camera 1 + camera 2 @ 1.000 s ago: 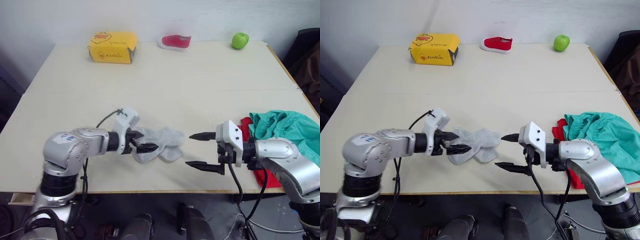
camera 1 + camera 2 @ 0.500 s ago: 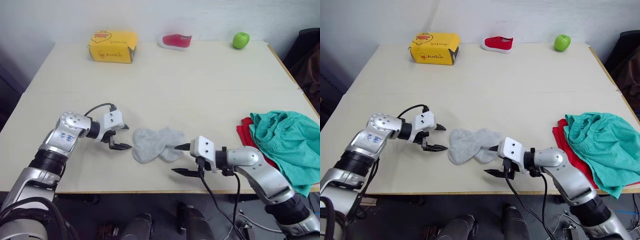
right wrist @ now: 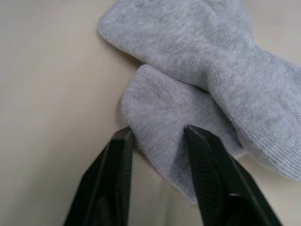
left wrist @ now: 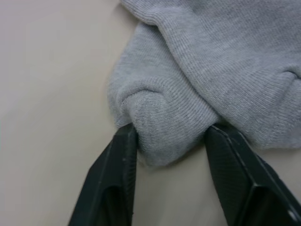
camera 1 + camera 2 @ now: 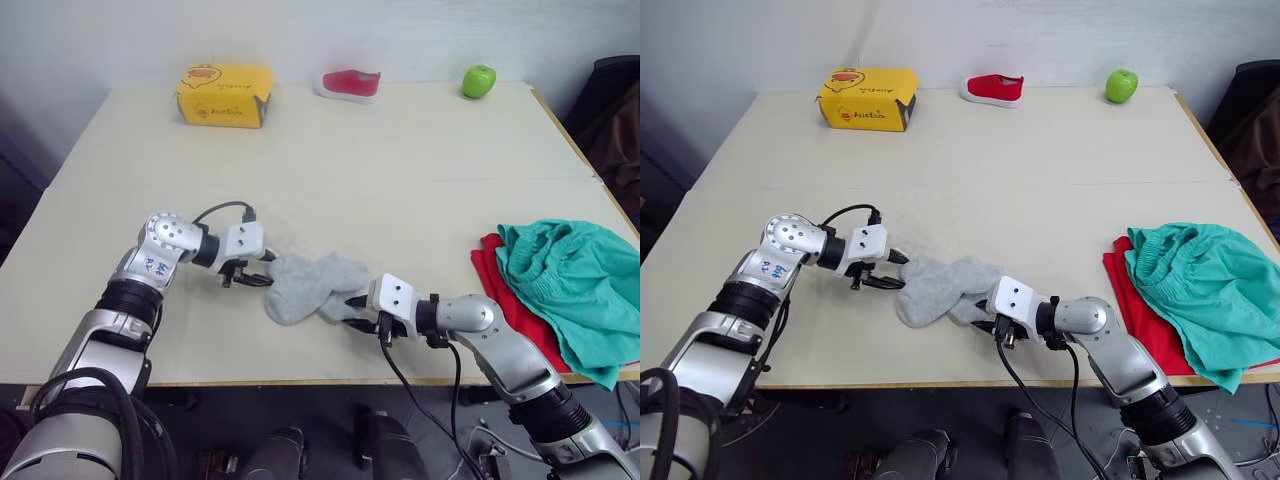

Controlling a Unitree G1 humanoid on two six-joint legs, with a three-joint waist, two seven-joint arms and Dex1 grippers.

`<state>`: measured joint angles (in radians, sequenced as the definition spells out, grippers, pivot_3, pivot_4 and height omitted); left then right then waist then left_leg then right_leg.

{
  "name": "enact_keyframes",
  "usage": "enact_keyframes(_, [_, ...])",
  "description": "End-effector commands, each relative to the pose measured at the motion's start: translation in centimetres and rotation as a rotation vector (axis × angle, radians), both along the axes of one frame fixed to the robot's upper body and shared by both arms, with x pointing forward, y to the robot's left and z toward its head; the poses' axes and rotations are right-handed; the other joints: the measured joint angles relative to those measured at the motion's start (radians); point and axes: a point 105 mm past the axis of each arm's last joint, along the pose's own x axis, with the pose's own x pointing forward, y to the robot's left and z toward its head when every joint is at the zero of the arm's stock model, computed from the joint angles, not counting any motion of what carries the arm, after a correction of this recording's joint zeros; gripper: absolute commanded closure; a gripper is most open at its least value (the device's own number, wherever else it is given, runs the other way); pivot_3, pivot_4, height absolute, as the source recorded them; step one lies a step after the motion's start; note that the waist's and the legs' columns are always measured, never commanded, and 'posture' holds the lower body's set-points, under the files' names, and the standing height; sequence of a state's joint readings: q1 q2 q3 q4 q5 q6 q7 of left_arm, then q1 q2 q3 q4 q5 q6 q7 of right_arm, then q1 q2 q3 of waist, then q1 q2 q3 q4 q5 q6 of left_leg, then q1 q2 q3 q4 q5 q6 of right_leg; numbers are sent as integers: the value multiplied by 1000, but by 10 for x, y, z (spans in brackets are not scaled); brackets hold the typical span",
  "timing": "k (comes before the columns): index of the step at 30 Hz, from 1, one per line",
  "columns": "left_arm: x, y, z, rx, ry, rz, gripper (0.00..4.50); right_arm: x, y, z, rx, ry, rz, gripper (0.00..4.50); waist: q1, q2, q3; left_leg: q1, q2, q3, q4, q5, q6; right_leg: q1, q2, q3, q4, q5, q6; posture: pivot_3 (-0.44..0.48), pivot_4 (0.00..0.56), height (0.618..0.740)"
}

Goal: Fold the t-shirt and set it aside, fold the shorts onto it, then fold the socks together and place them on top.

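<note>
Near edge, centre: socks, with left gripper and right gripper closing on opposite ends.
Right edge: shorts are laid over t-shirt.
Far side of table: yellow box, shoe, green apple.

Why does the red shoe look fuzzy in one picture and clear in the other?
In the left eye view the far shoe and the yellow box look soft and smeared; in the right eye view both have crisp edges. Both wrist views are sharp: you can see the knit of the socks.
</note>
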<state>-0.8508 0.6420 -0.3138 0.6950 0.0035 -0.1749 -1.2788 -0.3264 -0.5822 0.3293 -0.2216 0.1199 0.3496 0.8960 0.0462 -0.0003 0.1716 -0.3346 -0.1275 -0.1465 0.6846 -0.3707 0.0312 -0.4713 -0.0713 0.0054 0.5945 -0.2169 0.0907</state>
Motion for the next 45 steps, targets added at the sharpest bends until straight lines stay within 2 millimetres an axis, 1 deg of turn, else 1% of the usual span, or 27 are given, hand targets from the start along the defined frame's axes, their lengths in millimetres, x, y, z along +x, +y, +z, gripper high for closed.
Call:
enact_keyframes(1, [-20,3,-15,45,76,-62,3513,3,-5,13,7,-57,14,4394,-4,0,0,0,0,0,0,0,0,0,0,0,0,0,0,0,150,740])
enact_keyframes(2, [-24,2,-16,47,81,-71,3818,2,-7,14,3,-63,30,4500,-7,0,0,0,0,0,0,0,0,0,0,0,0,0,0,0,150,740])
enact_keyframes(4, [-30,3,-18,51,92,-78,4486,1,-10,18,-11,-77,62,4500,-12,0,0,0,0,0,0,0,0,0,0,0,-1,0,0,0,150,740])
enact_keyframes(6, [-37,4,-20,63,99,-86,4486,-1,-14,22,-22,-89,94,4500,-19,0,0,0,0,0,0,0,0,0,0,0,-1,0,0,0,150,740])
enact_keyframes(9, [-70,11,-22,107,188,-126,4486,-2,-23,30,-56,-116,175,4500,-29,0,0,-1,1,0,-1,0,0,-1,1,1,-1,0,0,0,150,740])
enact_keyframes(10, [-76,11,-21,114,201,-132,4486,-2,-25,31,-63,-119,188,4500,-34,1,0,0,1,3,-2,-1,0,-2,2,2,0,0,0,0,150,740])
enact_keyframes(12, [-84,9,-22,117,191,-88,4486,-2,-31,30,-101,-137,234,4500,-38,1,0,0,2,4,-2,-1,0,-3,3,3,0,0,0,0,150,740])
enact_keyframes(14, [-91,2,-21,83,197,-49,4486,-2,-37,27,-139,-136,272,4500,-37,1,0,0,3,5,-2,-1,0,-3,3,3,0,0,0,0,150,740])
enact_keyframes(16, [-96,-4,-20,56,203,-28,4486,0,-40,24,-154,-137,278,4500,-35,1,0,0,3,6,-2,-1,0,-3,4,4,0,0,0,0,150,740])
enact_keyframes(19, [-89,-10,-19,6,162,43,4486,5,-42,20,-168,-144,263,4500,-23,1,0,0,3,7,-2,-1,0,-4,4,4,-1,0,0,0,150,740])
enact_keyframes(23, [-92,-12,-25,-1,154,73,4486,2,-41,13,-182,-144,285,4500,-14,1,0,0,3,8,-1,-1,0,-4,3,4,-1,0,0,0,150,740])
enact_keyframes(26, [-95,-13,-23,-27,164,80,3741,-1,-42,13,-179,-129,282,3801,-14,1,0,0,3,8,-1,-1,0,-4,3,4,-1,0,0,0,150,740])
enact_keyframes(29, [-101,-9,-18,-32,177,77,2890,-6,-43,18,-175,-128,285,2841,-14,1,0,0,3,8,-1,-1,0,-4,3,4,-1,0,-1,0,150,740])
enact_keyframes(33, [-106,3,-2,-40,174,77,1675,-16,-50,34,-160,-111,295,1463,-18,1,0,-1,3,8,-1,-1,0,-5,4,6,-1,0,-1,0,150,740])
enact_keyframes(34, [-113,8,6,-57,218,68,1395,-16,-52,41,-156,-120,296,1172,-19,1,0,-1,3,8,-1,-2,-1,-6,4,6,-1,0,-1,0,150,740])
enact_keyframes(36, [-124,14,20,-70,245,28,1395,-13,-56,53,-145,-117,277,1172,-23,0,0,-1,4,8,-1,-2,-1,-6,5,6,-1,0,-2,0,150,740])
enact_keyframes(37, [-123,16,26,-84,241,35,1395,-11,-57,58,-138,-112,267,1172,-23,0,0,-1,5,8,-1,-2,-1,-6,6,6,-1,0,-2,0,150,740])
enact_keyframes(39, [-121,12,43,-147,235,35,1395,-5,-58,69,-113,-95,247,1172,-22,0,0,-1,6,10,-1,-2,-2,-6,6,6,-1,0,-3,0,150,740])
enact_keyframes(41, [-119,4,54,-202,249,26,1395,3,-57,76,-88,-77,226,1172,-22,0,0,-1,7,10,-1,-2,-2,-6,7,6,-2,1,-4,0,150,740])
enact_keyframes(43, [-118,-11,55,-225,261,-2,1395,16,-53,79,-57,-31,183,1172,-21,0,0,-1,7,10,-1,-2,-2,-6,7,6,-2,1,-4,0,150,740])
enact_keyframes(45, [-119,-27,47,-204,272,-60,1395,30,-47,77,-22,39,127,1172,-21,0,0,-1,7,10,-1,-2,-2,-5,7,6,-2,1,-4,0,150,740])
